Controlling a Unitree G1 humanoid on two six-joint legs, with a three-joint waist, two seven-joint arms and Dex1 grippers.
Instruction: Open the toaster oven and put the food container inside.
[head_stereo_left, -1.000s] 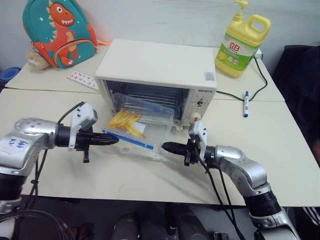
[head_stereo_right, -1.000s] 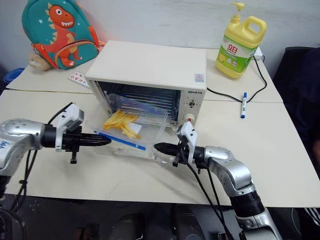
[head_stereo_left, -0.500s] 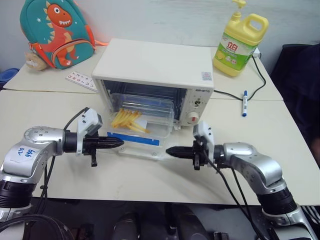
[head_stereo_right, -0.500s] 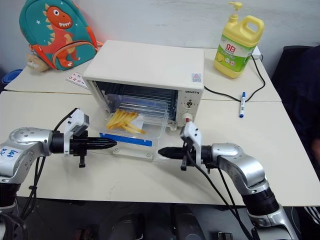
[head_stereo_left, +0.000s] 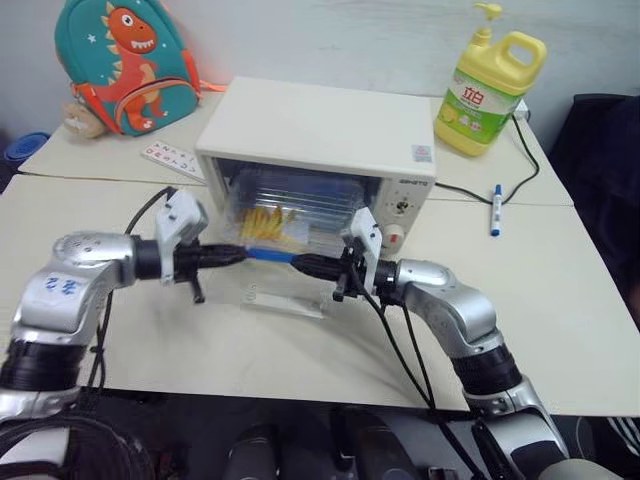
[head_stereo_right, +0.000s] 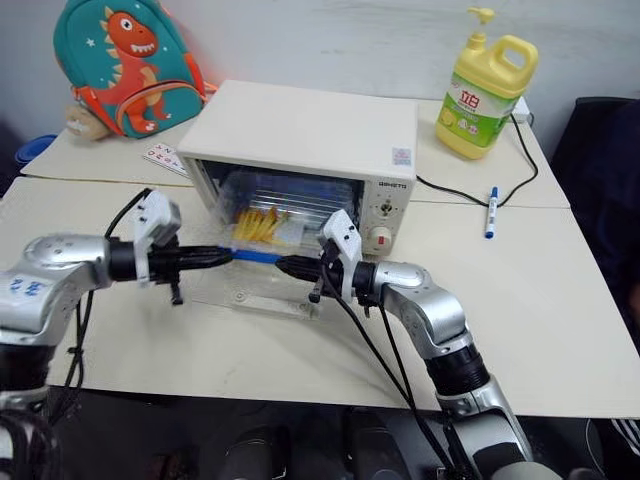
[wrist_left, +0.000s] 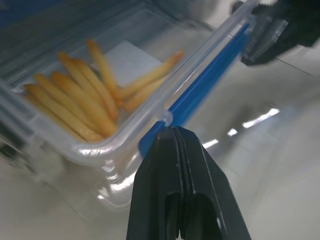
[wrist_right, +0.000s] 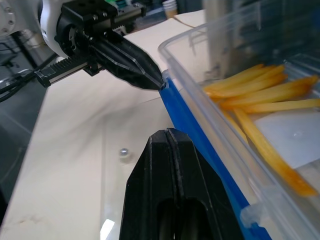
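— Where's the food container (head_stereo_left: 275, 225) now?

— Sitting in the mouth of the toaster oven (head_stereo_left: 318, 160), with its near blue-clipped edge just at the front of the opening. The glass door (head_stereo_left: 280, 292) lies flat on the tabletop (head_stereo_left: 560, 300) in front of it.

— Which way does it run?

— Its long side goes left to right across the oven's mouth, parallel to the front. The yellow food strips inside lie slanted, running roughly front to back.

— And the arms?

— The left gripper (head_stereo_left: 238, 254) comes in from the left, fingers pressed together, tip right against the blue clip at the container's near left corner. The right gripper (head_stereo_left: 296, 263) points leftwards at the same front edge from the other side, fingers also together. From the left wrist view the closed tip (wrist_left: 172, 131) touches the blue strip. Neither pair is clamped on anything.

— Anything different from a second ago?

— Yes. Then the container was tilted half out over the open door, its near edge hanging well forward. It has since gone back into the oven and levelled off, and both grippers have come inward and closer together.

— Other things about?

— A dinosaur backpack (head_stereo_left: 125, 60) and a yellow detergent bottle (head_stereo_left: 487, 95) behind, and a blue marker (head_stereo_left: 494, 208) off to the right.
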